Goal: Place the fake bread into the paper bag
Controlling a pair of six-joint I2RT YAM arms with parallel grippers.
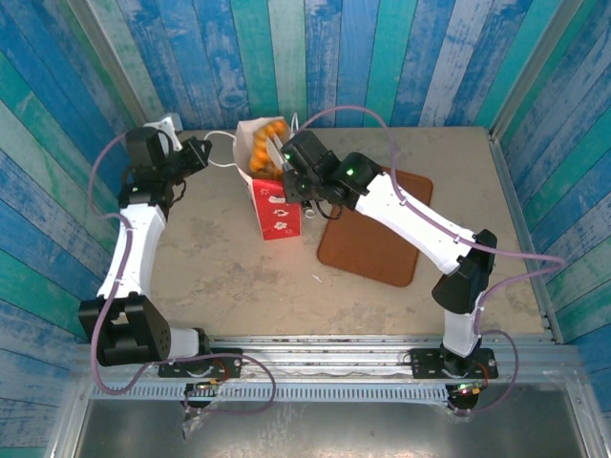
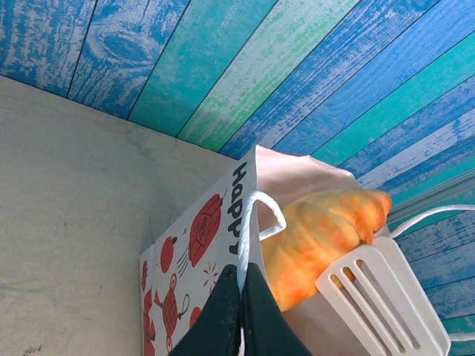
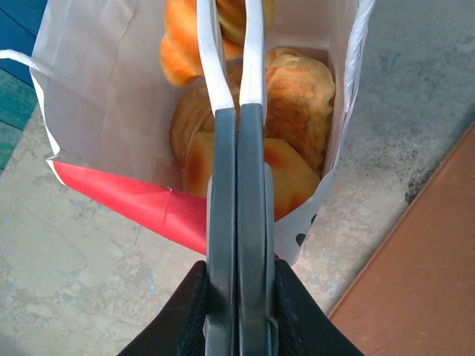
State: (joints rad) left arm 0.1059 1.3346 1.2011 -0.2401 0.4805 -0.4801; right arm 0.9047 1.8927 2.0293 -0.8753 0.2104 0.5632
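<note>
The paper bag (image 1: pixel 275 212) stands upright at the table's back centre, white with a red front. Several pieces of fake bread (image 1: pixel 263 153) fill it. My left gripper (image 1: pixel 212 156) is at the bag's left side. In the left wrist view the left gripper (image 2: pixel 243 278) is shut on the bag's white cord handle (image 2: pixel 249 230), beside a golden croissant (image 2: pixel 319 237). My right gripper (image 3: pixel 237 271) is shut on a pair of tongs (image 3: pixel 237 185). Their white tips hold a piece of bread in the bag's mouth.
A flat brown tray (image 1: pixel 377 239) lies on the table right of the bag, under the right arm. Blue and green plank walls enclose the back and sides. A slotted white tong blade (image 2: pixel 378 297) shows inside the bag mouth.
</note>
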